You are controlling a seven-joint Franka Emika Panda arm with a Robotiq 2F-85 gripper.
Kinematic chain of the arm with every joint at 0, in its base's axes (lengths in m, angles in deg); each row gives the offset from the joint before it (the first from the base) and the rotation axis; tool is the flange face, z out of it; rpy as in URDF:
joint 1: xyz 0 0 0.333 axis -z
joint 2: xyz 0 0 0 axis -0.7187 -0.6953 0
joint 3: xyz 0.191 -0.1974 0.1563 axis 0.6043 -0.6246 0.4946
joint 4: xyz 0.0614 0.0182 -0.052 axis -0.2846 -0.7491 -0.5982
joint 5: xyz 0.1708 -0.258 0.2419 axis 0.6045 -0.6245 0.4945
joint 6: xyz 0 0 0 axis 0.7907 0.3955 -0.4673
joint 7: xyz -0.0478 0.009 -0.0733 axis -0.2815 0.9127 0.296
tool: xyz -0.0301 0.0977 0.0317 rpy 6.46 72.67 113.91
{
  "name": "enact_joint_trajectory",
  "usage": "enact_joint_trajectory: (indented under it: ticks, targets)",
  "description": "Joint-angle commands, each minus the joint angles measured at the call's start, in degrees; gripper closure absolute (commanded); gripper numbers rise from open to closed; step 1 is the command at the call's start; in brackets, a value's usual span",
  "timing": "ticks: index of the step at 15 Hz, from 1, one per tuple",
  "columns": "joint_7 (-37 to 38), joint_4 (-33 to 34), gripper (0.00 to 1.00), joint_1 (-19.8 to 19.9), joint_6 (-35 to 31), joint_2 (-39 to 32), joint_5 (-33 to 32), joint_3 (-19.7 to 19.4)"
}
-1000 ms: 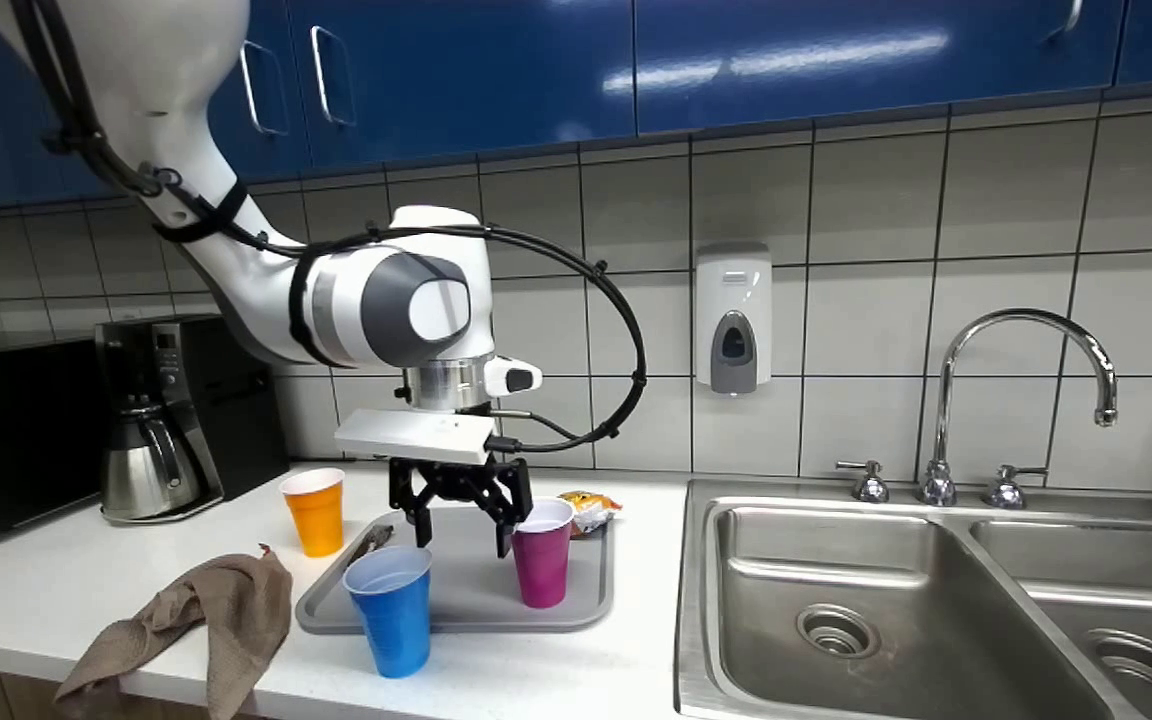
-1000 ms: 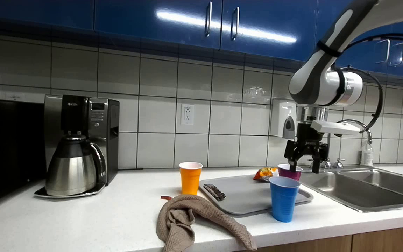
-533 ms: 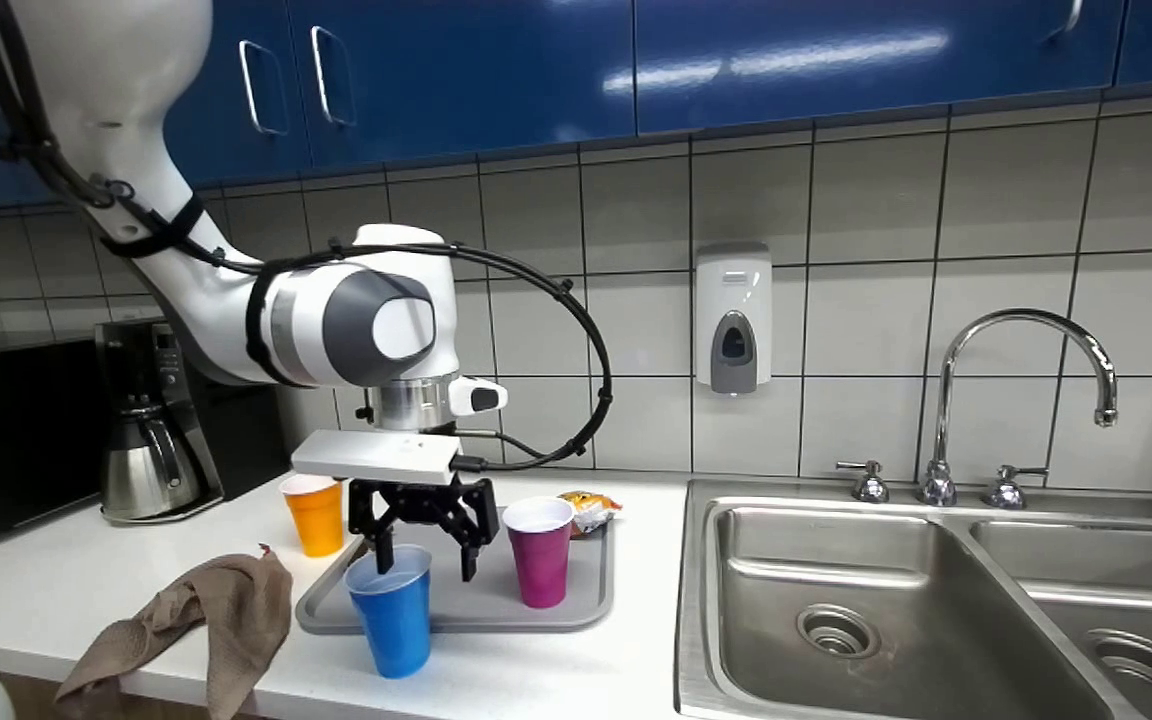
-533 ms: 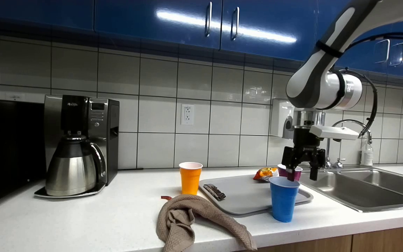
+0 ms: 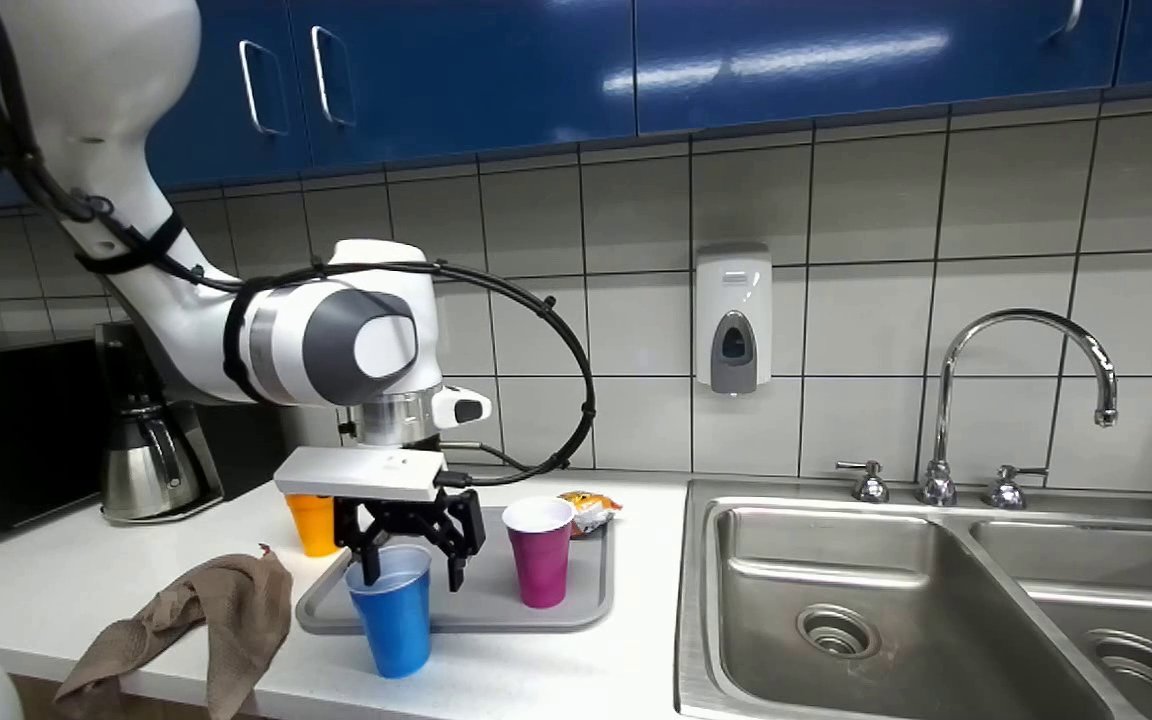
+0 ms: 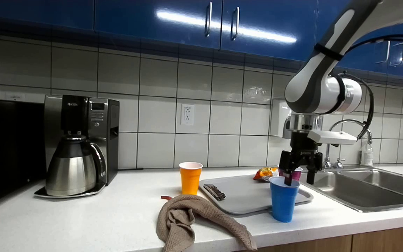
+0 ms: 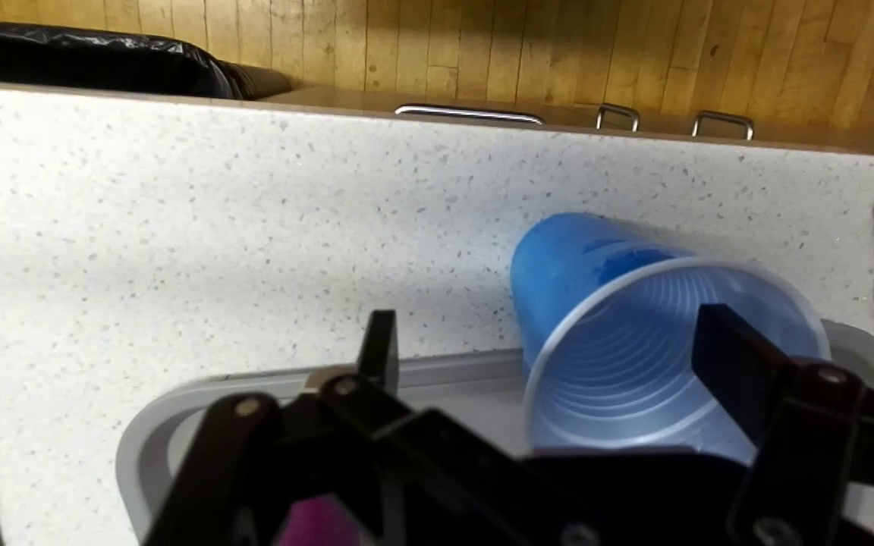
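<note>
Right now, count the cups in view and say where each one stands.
3. Blue cup: on the counter in front of the tray, nearest the gripper. Purple cup: on the tray. Orange cup: beside the tray, near the towel. Any behind the coffee maker would be hidden.

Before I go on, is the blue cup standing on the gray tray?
No: in an exterior view the blue cup has its base on the white counter, in front of the gray tray.

Wall at 12 o'clock, right cup on the tray toward 4; around the tray, front cup at 7, towel at 8, rear cup at 10, coffeemaker beyond, sink at 3.
</note>
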Motion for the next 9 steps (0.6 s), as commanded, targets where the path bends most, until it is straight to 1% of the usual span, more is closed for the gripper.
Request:
enact_joint_trajectory:
  ticks: [1, 3, 4, 9]
  targets:
    - [3.0, -1.5, 0.00, 0.8, -3.2, 0.1, -1.4, 1.3]
    - [4.2, -1.4, 0.00, 0.8, -4.0, -0.5, -1.5, 1.4]
    - [6.0, -1.6, 0.00, 1.3, -5.3, -0.8, -2.6, 1.7]
    - [13.3, -1.5, 0.00, 2.4, -6.0, -1.9, -9.0, 2.4]
